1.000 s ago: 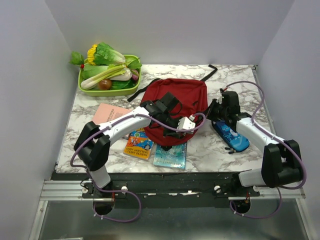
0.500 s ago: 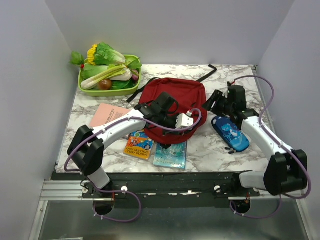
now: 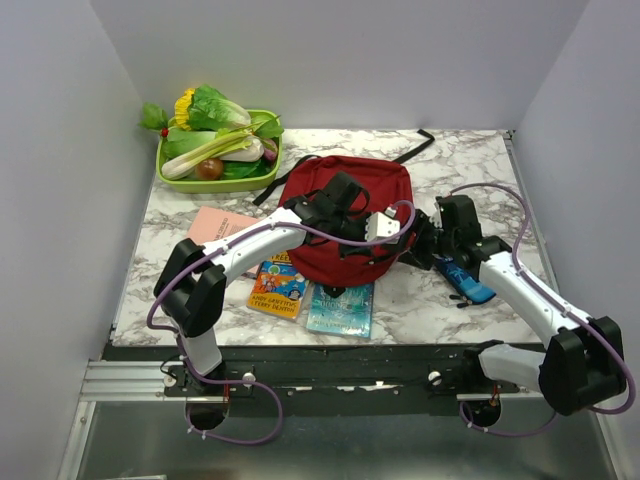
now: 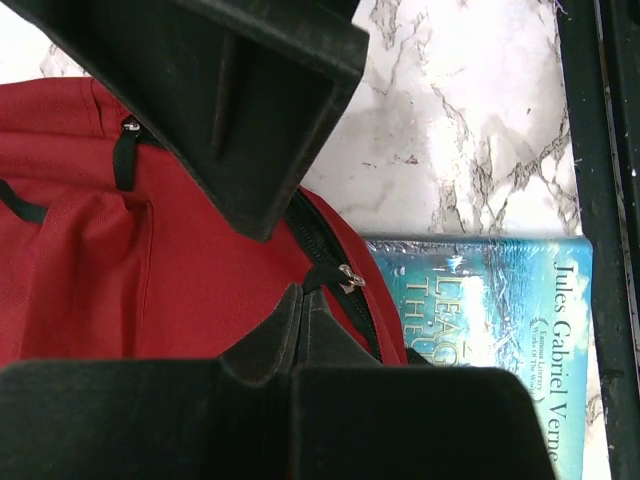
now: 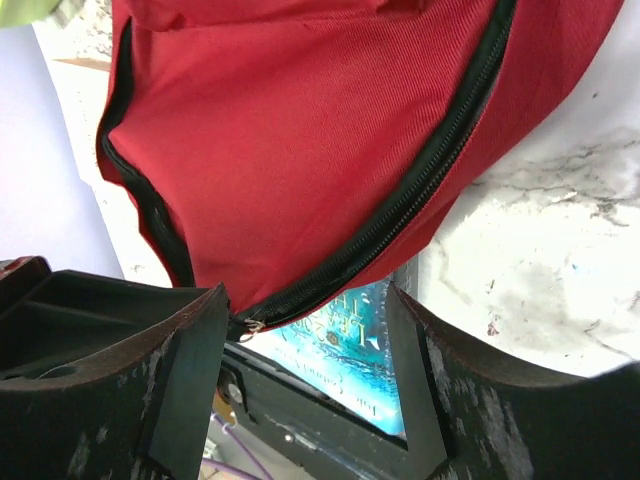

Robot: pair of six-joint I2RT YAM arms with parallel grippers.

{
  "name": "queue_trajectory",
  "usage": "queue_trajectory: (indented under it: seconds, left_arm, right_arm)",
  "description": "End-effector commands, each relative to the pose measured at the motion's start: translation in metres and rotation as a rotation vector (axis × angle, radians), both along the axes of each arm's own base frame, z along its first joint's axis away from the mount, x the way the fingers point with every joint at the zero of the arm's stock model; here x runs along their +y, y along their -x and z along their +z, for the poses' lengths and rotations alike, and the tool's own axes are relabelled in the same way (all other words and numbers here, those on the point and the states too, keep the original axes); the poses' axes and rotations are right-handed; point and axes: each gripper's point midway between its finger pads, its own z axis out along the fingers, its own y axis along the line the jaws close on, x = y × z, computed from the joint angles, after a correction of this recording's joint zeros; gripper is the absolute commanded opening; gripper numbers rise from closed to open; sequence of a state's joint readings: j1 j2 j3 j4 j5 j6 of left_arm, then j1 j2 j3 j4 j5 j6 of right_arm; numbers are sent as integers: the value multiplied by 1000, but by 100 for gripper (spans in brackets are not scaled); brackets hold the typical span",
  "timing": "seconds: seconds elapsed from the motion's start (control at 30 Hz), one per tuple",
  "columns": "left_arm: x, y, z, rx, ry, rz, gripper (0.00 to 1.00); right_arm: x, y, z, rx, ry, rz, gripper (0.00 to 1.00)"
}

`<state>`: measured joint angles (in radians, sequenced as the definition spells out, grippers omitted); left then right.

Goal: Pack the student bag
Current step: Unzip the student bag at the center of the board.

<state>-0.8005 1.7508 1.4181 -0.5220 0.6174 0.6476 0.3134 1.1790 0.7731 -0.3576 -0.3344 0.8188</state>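
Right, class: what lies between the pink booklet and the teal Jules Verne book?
A brightly coloured picture book, flat on the marble table, seen in the top view.

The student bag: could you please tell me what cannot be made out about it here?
- Inside of the student bag: no view shows it; fabric covers it.
- Its middle, top view: hidden by the left gripper.
- Title of the teal book, left wrist view: covered by that gripper's finger.

Teal book (image 4: 500, 340): the author name "Jules Gabriel Verne" runs in pale letters along one cover edge. Larger title letters on the cover are cut off, and seem to read "LEAG" and "THE". Colourful picture book (image 3: 277, 288): yellow cover lettering seems to read "Andy Griffiths" and "Terry Denton"
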Motion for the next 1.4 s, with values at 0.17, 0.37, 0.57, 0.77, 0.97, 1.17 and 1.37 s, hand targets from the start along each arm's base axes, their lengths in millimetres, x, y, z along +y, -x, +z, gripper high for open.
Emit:
queue_trajectory:
  seconds: [0.17,0.37,0.57,0.77,0.97,1.17,1.37]
  left_arm:
    - [1,6,5,-8,2,-37,0]
    - [-3,4,7,-7,8,-41,0]
    - [-4,3,7,5,2,-44,0]
    - [6,9,-2,-7,-25,-57,0]
    - [16,9,-10,-12,-61,-59,0]
    - [49,2,-23,2,-118,-7,0]
    - [91,-8,-23,0,-155,81,0]
  right_arm:
    - [16,16,-30,216,-80,1,72]
    - [19,16,-42,249,-100,-16,68]
    - [12,-8,-42,191,-39,-68,1]
    - [-11,-10,-35,136,93,-67,0]
    - [-49,-15,-41,89,245,-96,1]
    - [-84,-42,-36,27,381,-128,1]
    - [-104,-66,-28,-42,482,-156,0]
